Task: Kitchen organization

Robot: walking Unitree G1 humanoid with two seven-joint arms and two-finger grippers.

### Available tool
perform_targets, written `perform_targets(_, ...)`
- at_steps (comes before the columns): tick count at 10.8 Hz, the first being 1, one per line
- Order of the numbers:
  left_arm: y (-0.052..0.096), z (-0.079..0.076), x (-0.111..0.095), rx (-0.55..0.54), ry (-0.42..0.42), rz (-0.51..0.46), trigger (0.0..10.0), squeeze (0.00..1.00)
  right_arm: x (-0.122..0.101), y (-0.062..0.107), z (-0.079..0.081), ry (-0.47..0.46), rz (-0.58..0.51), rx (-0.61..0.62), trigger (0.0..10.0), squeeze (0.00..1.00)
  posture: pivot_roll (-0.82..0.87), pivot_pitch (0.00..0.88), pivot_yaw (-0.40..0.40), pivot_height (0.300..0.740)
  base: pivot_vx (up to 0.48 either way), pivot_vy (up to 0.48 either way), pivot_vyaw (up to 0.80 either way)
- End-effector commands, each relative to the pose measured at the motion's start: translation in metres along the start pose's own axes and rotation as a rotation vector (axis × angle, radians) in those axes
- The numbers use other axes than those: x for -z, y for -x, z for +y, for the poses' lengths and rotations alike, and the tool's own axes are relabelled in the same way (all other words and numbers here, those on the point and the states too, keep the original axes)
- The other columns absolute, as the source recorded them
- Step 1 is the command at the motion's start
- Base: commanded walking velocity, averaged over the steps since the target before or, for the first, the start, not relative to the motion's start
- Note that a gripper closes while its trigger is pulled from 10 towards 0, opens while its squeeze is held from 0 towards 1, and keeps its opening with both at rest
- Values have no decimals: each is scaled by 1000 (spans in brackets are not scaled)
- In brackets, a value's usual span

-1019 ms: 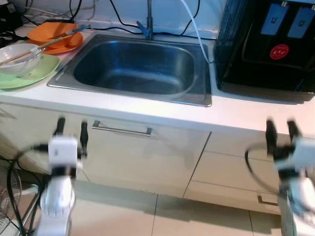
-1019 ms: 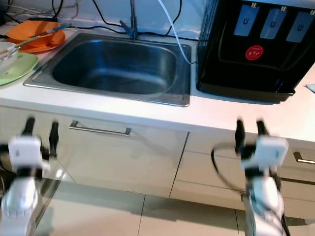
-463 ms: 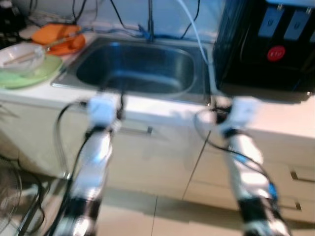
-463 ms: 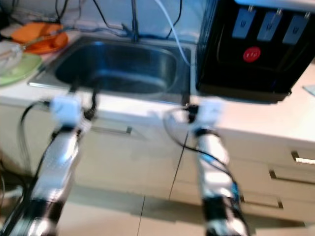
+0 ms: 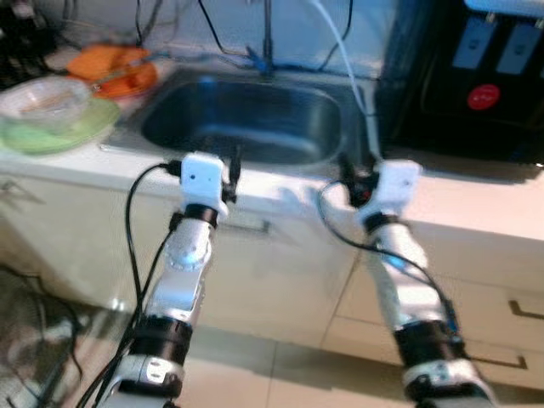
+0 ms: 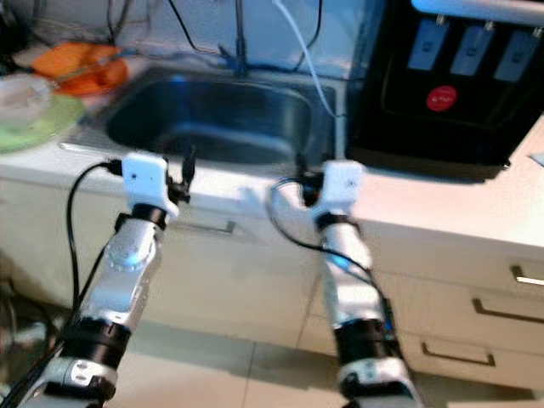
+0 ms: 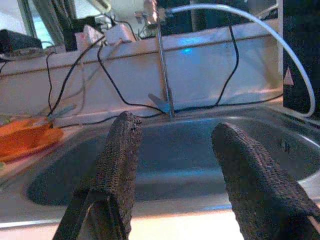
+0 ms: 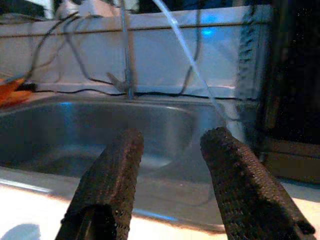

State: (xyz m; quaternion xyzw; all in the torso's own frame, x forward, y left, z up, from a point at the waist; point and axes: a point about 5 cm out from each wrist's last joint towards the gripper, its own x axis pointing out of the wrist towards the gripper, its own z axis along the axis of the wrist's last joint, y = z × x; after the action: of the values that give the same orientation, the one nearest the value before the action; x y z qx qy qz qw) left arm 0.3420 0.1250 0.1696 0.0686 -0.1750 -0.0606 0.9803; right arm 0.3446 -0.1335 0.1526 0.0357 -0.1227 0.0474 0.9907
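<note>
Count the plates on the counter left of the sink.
2: a round orange plate at the back near the wall, and a round pale green plate nearer the front, under a clear bowl. More may be stacked unseen.

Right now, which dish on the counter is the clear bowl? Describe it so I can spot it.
Start at the steel sink and look along the counter to its left. Two plates lie there: an orange plate at the back and a pale green plate nearer. The clear bowl sits on the green one, the only deep, see-through dish.

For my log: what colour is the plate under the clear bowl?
Light green plate, clearest in the left eye view.
</note>
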Motion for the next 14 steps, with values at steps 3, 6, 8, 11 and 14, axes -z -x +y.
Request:
perform_targets(3, -1, 4, 3, -2, 1, 4, 10000, 0, -2, 0, -3, -2, -32, 26, 10000, 0, 159, 0, -19, 740, 0, 217, 0)
perform_targets(6, -1, 7, 3, -12, 2, 4, 10000, 0, 2, 0, -4, -24, -15, 33, 10000, 0, 164, 0, -19, 740, 0, 304, 0)
perform_targets(8, 1, 11, 6, -20, 3, 19, 10000, 0, 5, 1, -3, -23, -1, 34, 10000, 0, 166, 3, -18, 740, 0, 0, -600)
perform_targets(11, 3, 13, 7, -29, -13, 32, 10000, 0, 6, 0, -3, -22, -1, 33, 10000, 0, 177, 18, -20, 740, 0, 0, 0)
perform_targets(14, 3, 11, 7, -31, 2, 41, 10000, 0, 6, 0, -2, -24, -3, 28, 10000, 0, 177, 20, -19, 740, 0, 0, 0)
